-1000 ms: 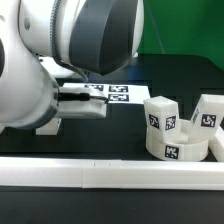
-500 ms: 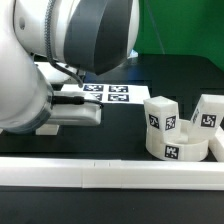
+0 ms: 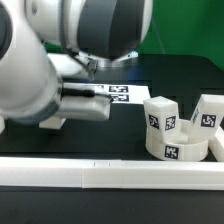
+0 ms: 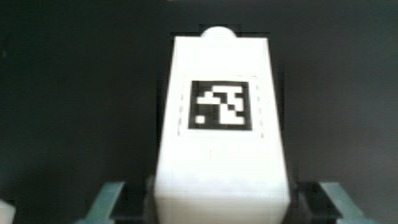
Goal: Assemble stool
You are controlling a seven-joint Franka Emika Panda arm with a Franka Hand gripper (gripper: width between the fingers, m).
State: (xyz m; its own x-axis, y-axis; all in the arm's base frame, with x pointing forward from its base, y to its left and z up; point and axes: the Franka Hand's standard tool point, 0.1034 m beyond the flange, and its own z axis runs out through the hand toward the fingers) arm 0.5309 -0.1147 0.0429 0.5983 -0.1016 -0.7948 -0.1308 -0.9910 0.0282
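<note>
In the wrist view a white leg block (image 4: 222, 110) with a black-and-white tag lies lengthwise on the dark table, its small nub at the far end. My gripper (image 4: 222, 205) has closed on its near end. No gap shows between each fingertip (image 4: 118, 200) and the block. In the exterior view the round seat disc (image 3: 172, 150) stands at the right with two leg blocks upright on it (image 3: 160, 114) (image 3: 207, 115). My arm fills the exterior view's left, with the hand (image 3: 85, 108) low over the table; the leg under it is mostly hidden there.
The marker board (image 3: 118, 93) lies flat behind the hand. A long white border rail (image 3: 110, 176) runs along the front of the table. A green wall shows at the back right.
The arm and hand have shifted slightly toward the exterior view's right. The seat disc and its two legs have not moved.
</note>
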